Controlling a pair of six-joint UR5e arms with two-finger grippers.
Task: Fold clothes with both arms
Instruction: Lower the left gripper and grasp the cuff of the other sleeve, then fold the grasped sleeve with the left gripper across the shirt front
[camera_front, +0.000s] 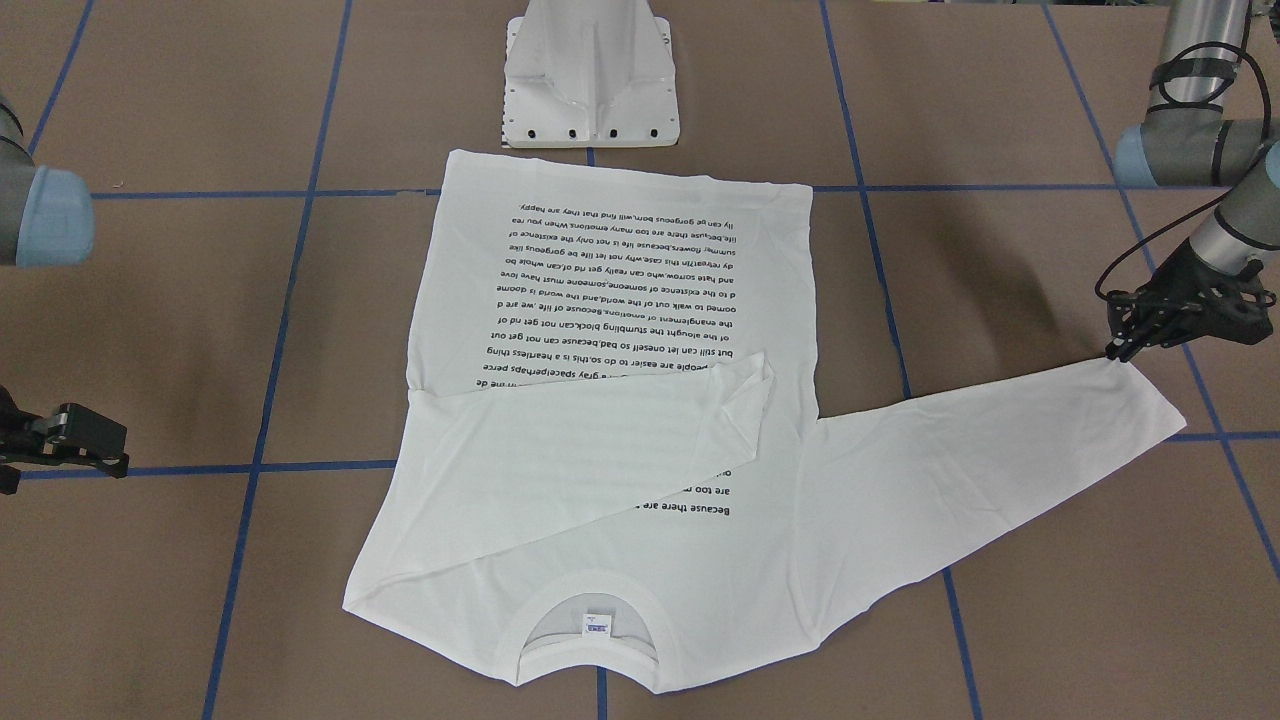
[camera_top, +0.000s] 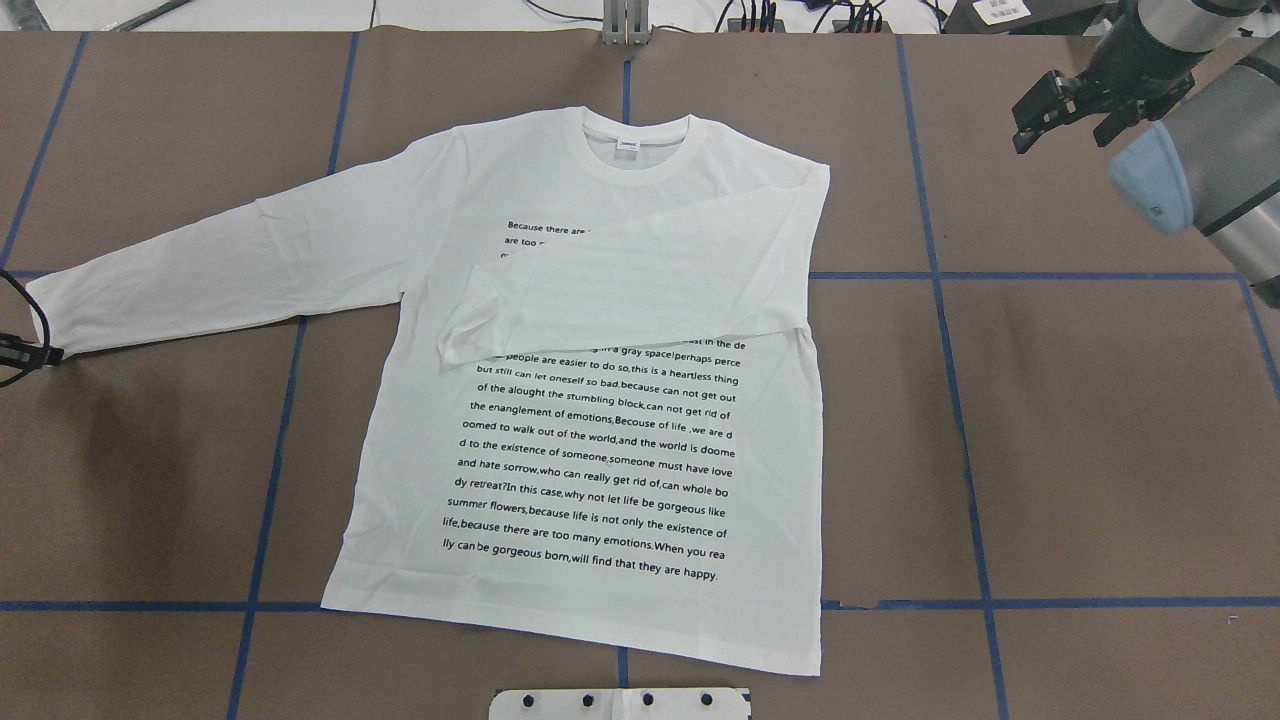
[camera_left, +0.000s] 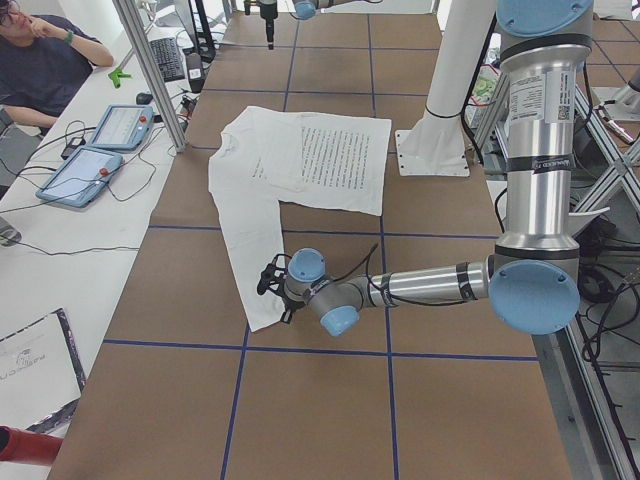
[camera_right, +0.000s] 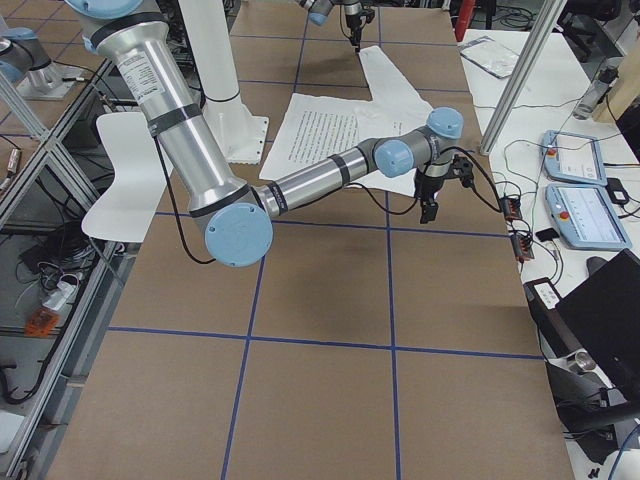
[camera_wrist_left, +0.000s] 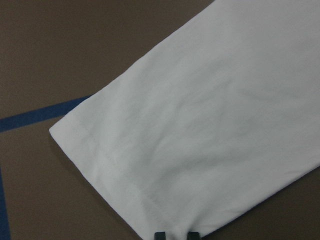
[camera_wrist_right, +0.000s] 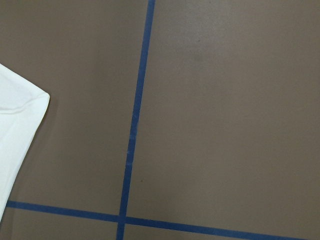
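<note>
One sleeve (camera_top: 230, 260) left unfolded. Pinches its cuff with left gripper (camera_front: 1120, 352) at overhead frame's left edge; likely needs carrying rightward, along its length, onto shirt (camera_top: 600, 610) at centre of tabletop (camera_top: 1100, 450). Holds right gripper (camera_top: 1060, 135) spread, upper right, well apart.

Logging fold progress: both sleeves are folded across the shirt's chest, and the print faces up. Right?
Not both. Only one sleeve is folded across the chest of the T-shirt; the other sleeve lies stretched out flat, its cuff at the left gripper. The overhead exterior view shows it. The print does face up.
</note>
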